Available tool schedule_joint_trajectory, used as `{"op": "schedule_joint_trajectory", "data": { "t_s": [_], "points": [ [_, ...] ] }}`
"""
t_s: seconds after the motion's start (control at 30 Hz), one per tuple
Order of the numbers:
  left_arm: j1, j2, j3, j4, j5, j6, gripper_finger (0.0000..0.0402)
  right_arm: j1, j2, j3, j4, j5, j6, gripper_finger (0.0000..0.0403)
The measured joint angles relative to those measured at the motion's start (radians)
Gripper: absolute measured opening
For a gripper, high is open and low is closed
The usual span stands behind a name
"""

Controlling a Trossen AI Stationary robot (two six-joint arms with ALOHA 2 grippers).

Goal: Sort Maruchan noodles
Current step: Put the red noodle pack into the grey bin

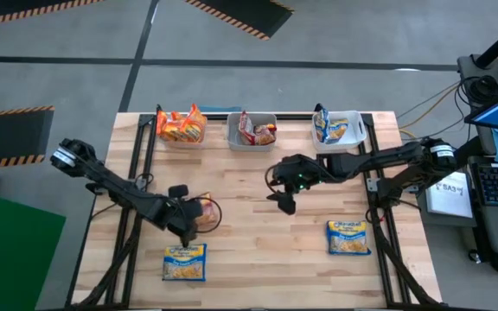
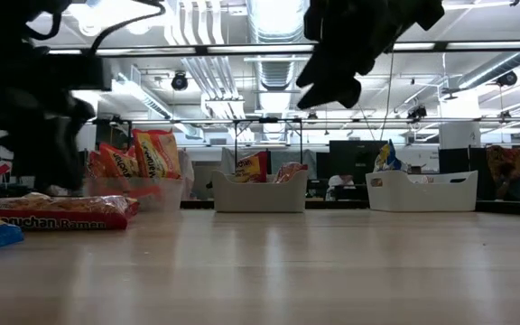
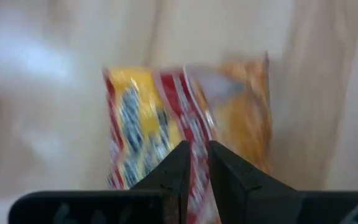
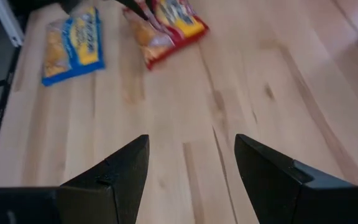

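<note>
Noodles: red packet [image 1: 204,212] near the table's [image 1: 258,250] front-left, left gripper [image 1: 186,226] angled down, pinching its edge. Right gripper [image 1: 285,204] hovers mid-table, fingers spread. Two blue packets [image 1: 184,263] loose, three bins [image 1: 252,131] at the back.

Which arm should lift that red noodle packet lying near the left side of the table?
Left. The left gripper is already pinching the red packet, while the right gripper hangs open over bare wood mid-table.
</note>
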Motion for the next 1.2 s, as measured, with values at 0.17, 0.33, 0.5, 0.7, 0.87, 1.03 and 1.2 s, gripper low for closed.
{"op": "schedule_joint_trajectory", "data": {
  "t_s": [0.17, 0.33, 0.5, 0.7, 0.87, 1.03, 1.2],
  "points": [
    [0.038, 0.002, -0.001, 0.111, -0.192, 0.094, 0.0040, 0.017, 0.000, -0.001, 0.067, 0.000, -0.047, 0.0224],
    [0.072, -0.011, 0.012, 0.161, -0.114, 0.214, 0.0040, 0.018, 0.000, -0.006, 0.102, 0.000, -0.051, 0.0224],
    [0.066, -0.016, 0.031, 0.017, 0.117, 0.162, 0.0040, 0.018, 0.000, -0.015, 0.103, 0.000, -0.059, 0.0224],
    [0.047, -0.005, -0.009, -0.019, 0.250, 0.061, 0.0040, 0.018, 0.000, -0.060, 0.177, 0.000, -0.084, 0.0224],
    [0.053, 0.011, -0.044, 0.048, 0.152, 0.062, 0.0040, 0.018, 0.000, -0.099, 0.250, 0.000, -0.095, 0.0224],
    [0.095, 0.022, -0.053, 0.186, -0.029, 0.154, 0.0040, 0.017, 0.000, -0.129, 0.324, 0.000, -0.095, 0.0224],
    [0.154, 0.022, -0.038, 0.399, -0.125, 0.356, 0.0040, 0.017, 0.000, -0.151, 0.420, 0.000, -0.083, 0.0224]
  ]
}}
